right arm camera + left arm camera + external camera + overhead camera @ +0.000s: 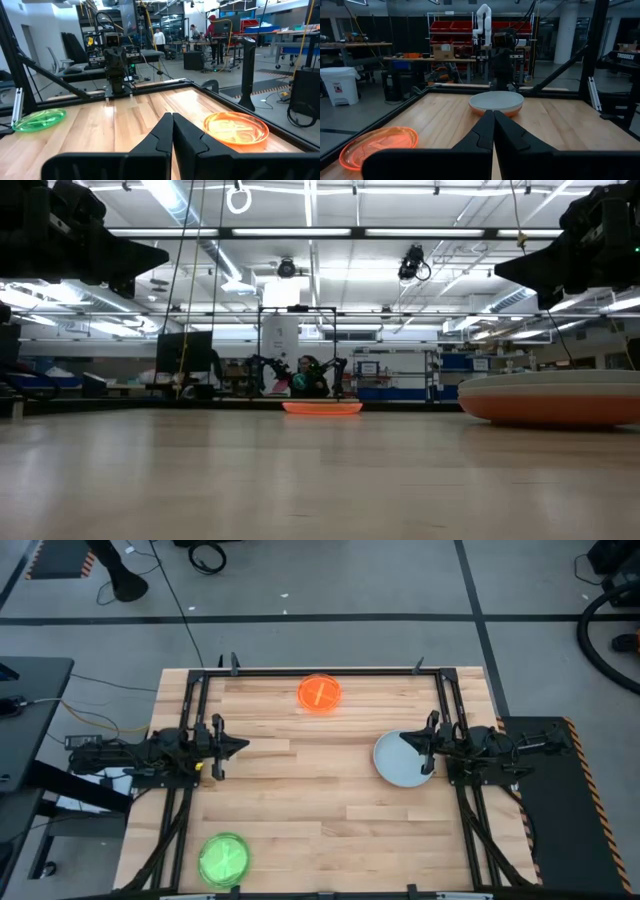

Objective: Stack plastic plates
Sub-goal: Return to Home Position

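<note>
Below right end effector (pixel 408 739) | plate stack (pixel 395 768) | pale blue on top

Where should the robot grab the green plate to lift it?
The green plate lies flat and shallow on the table, so its thin raised rim is likely the only hold. Come down from above on the edge nearest the left gripper, one finger inside, one outside.

Orange stack (pixel 320 693) far, green stack (pixel 224 858) near-left — blue-topped stack (pixel 392 762) right.
</note>
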